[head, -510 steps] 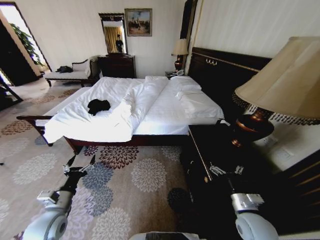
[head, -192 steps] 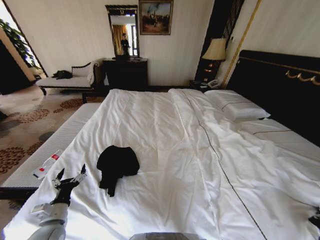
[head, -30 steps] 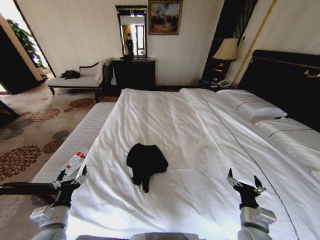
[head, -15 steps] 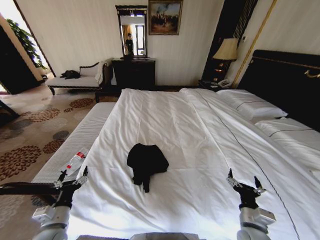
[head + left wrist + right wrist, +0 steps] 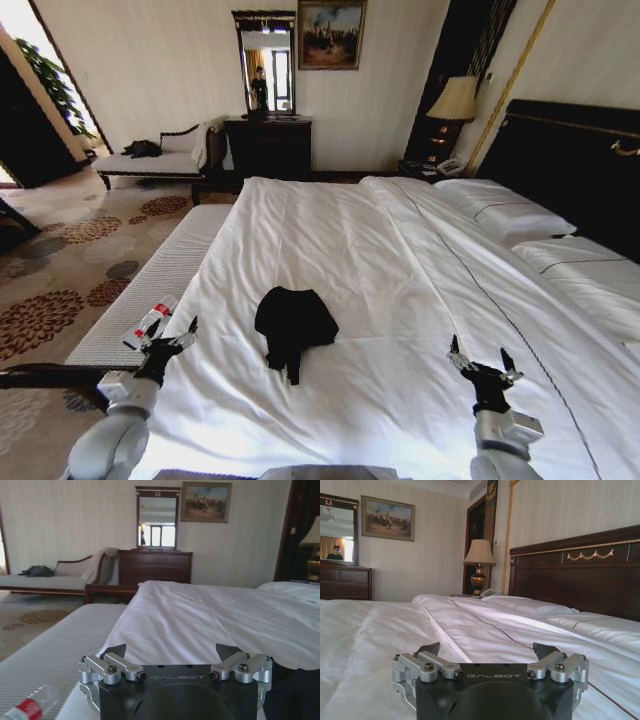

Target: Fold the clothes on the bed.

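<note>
Lying in a crumpled heap on the bed (image 5: 400, 290), toward its near edge and closer to the left side, the black garment (image 5: 293, 322) can be judged as soft, light and floppy, so it's probably best pinched at an outer edge or the trailing bit pointing at the near edge, not the bunched middle. The left hand (image 5: 172, 336) is held released at the bed's left edge, next to a bottle (image 5: 146, 322) on the narrow bench. The right hand (image 5: 483, 362) is released too, over the sheet. Compared with half a second ago, the left hand has been brought inward and forward, toward the garment.
</note>
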Controlling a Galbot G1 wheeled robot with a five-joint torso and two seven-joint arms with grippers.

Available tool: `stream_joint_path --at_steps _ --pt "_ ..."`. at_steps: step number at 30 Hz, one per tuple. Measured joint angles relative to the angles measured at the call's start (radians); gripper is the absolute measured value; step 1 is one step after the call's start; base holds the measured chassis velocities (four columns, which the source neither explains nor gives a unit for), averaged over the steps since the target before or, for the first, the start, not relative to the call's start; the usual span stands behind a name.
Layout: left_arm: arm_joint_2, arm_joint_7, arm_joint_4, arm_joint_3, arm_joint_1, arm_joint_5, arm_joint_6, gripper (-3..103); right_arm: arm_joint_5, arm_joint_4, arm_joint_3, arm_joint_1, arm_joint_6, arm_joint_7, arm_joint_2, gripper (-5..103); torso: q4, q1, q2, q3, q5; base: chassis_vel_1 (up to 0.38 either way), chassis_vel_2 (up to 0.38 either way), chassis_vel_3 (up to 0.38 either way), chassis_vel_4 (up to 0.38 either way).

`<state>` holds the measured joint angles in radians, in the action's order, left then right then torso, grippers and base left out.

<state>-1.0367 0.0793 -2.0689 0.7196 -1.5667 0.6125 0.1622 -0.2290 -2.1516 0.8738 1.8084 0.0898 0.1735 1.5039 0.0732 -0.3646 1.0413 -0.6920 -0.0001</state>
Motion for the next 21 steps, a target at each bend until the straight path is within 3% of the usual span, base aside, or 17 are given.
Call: stream_joint_path --at_steps 3,6,16,21 --pt "0.054 0.012 0.043 -0.078 0.077 0.048 0.024 100 0.0 0.0 0.003 0.003 0.0 0.001 -0.001 100 0.0002 0.0 0.0 0.0 -0.0001 0.0 0.0 0.0 0.0" --pt "0.13 0.021 0.11 -0.214 0.185 0.098 0.044 100 -0.001 -0.007 0.004 0.0 -0.007 0.001 -0.004 100 -0.0001 0.0 0.0 0.0 0.0 0.0 0.0 0.0 0.0" --pt "0.152 0.071 0.259 -0.463 0.483 0.191 0.103 100 -0.004 -0.006 0.002 -0.011 -0.015 0.002 0.008 100 0.0001 0.0 0.0 0.0 0.0002 0.0 0.0 0.0 0.0" --pt "0.15 0.071 0.342 -0.551 0.543 0.204 0.114 100 -0.007 -0.002 0.005 -0.012 -0.016 0.003 0.012 100 -0.0002 0.0 0.0 0.0 0.0002 0.0 0.0 0.0 0.0"
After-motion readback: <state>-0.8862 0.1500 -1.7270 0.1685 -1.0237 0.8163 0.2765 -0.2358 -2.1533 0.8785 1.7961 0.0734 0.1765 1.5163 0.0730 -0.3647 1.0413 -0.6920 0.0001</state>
